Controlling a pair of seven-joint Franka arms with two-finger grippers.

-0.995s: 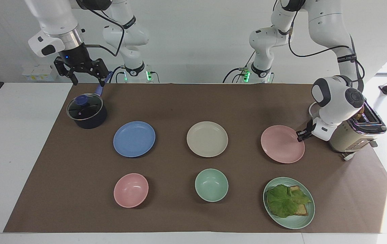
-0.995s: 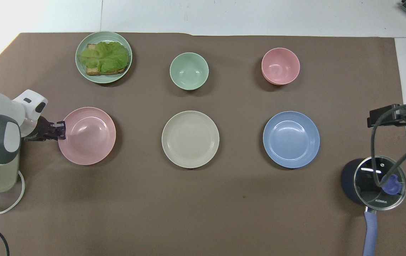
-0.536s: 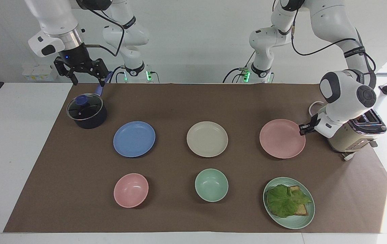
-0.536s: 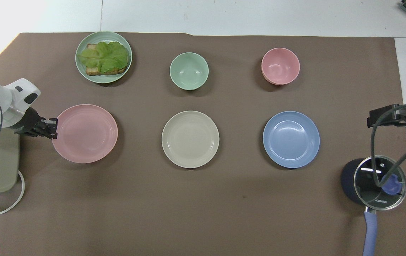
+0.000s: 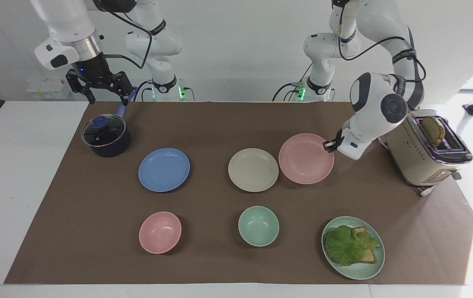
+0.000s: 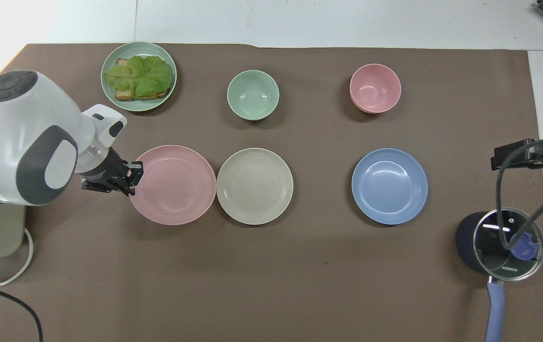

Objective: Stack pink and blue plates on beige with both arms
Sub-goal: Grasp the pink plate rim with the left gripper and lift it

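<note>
My left gripper [image 5: 327, 145] [image 6: 134, 174] is shut on the rim of the pink plate [image 5: 306, 159] [image 6: 174, 185] and holds it in the air, level, right beside the beige plate [image 5: 253, 169] [image 6: 254, 185], which rests at the middle of the brown mat. The blue plate [image 5: 164, 169] [image 6: 389, 186] lies flat on the mat toward the right arm's end. My right gripper [image 5: 100, 89] hangs open high over the mat, past the pot on the side away from its handle, and holds nothing; in the overhead view only its edge [image 6: 532, 154] shows.
A dark pot with a glass lid [image 5: 106, 135] [image 6: 500, 242] sits beside the blue plate. Farther from the robots stand a pink bowl [image 5: 160, 231], a green bowl [image 5: 258, 226] and a green plate with lettuce and toast [image 5: 353, 247]. A cream toaster [image 5: 426, 149] stands at the left arm's end.
The left gripper has lifted the pink plate off the mat and carried it toward the beige plate, clear of the toaster. The right arm has not moved.
</note>
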